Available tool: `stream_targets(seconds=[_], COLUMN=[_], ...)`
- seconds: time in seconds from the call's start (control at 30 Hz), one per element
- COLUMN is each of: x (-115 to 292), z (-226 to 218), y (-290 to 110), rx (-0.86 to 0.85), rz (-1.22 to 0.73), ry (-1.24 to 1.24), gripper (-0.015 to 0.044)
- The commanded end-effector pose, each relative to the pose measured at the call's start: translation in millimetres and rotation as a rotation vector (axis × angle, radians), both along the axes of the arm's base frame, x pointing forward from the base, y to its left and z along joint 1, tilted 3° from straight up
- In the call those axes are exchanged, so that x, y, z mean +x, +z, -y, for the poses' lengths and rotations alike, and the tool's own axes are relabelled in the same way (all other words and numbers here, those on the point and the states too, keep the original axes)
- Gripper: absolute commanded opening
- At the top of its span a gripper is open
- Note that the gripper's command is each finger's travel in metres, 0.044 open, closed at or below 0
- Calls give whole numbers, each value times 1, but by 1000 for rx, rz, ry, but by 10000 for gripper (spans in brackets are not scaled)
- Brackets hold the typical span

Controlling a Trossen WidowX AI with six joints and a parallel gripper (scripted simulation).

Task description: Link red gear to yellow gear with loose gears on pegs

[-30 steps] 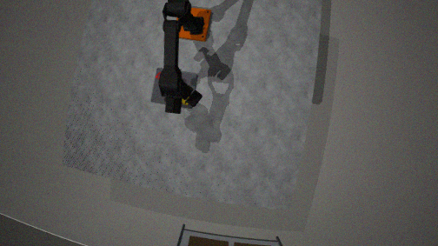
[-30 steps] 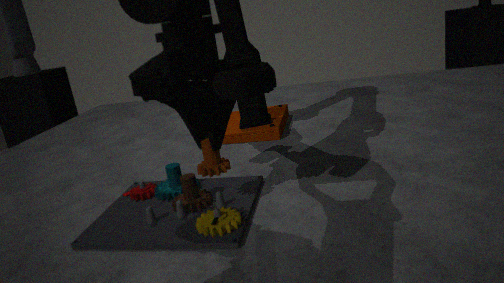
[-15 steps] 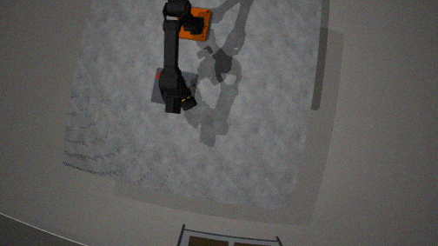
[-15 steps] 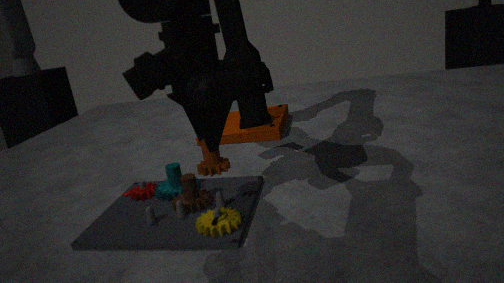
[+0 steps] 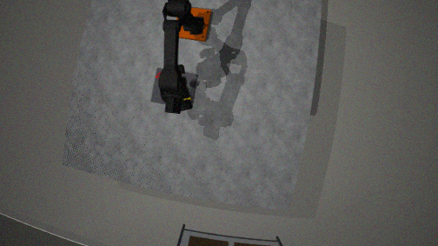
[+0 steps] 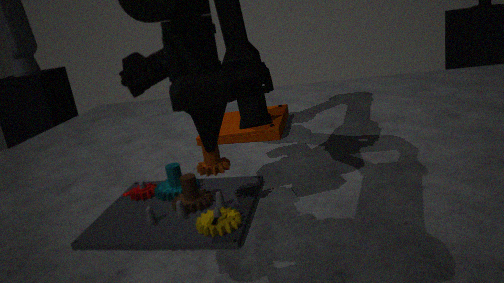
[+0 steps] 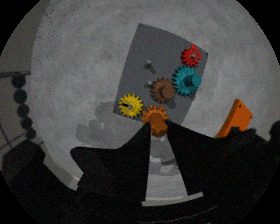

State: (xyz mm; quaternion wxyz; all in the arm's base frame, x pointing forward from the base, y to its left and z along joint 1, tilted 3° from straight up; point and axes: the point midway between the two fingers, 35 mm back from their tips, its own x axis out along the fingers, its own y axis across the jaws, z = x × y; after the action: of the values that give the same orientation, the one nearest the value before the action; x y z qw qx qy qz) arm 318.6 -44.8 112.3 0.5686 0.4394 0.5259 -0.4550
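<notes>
One orange spur gear (image 6: 213, 166) (image 7: 155, 116) is hanging above the far edge of the grey pegboard (image 6: 120, 232) (image 7: 133, 60), gripper fingertips (image 6: 212, 150) pinching its stem. Seemingly rigid and light, it is probably gripping best there, leaving the teeth free toward yellow's twelve o'clock in the exterior view.

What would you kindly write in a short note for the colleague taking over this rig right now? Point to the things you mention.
Gripper (image 6: 212, 148) (image 7: 157, 124): shut on the orange gear (image 6: 213, 167) (image 7: 155, 114), held above the grey board (image 6: 115, 232) (image 7: 133, 55).
On the board: red gear (image 6: 143, 192) (image 7: 190, 57), teal gear (image 6: 169, 191) (image 7: 183, 80), brown gear (image 6: 196, 201) (image 7: 162, 91), yellow gear (image 6: 219, 222) (image 7: 131, 103).
Done: teal and brown stand between red and yellow.
Left: probably seat the orange gear to link brown and yellow, then move the gripper away.
</notes>
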Motion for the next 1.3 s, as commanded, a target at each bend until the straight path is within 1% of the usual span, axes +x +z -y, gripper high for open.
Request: stream_targets(seconds=[0.0,0.4,0.6,0.77,1.17,1.27], x=[0,0,0,1,1,1], z=[0,1,1,2,2,3], y=[-1,-14,-23,-30,-49,-45], rx=[2,-2,-2,0,10,12], rz=[1,-6,-6,-2,15,18], ry=[-29,93,89,11,-291,-351], gripper=[0,0,0,0,0,0])
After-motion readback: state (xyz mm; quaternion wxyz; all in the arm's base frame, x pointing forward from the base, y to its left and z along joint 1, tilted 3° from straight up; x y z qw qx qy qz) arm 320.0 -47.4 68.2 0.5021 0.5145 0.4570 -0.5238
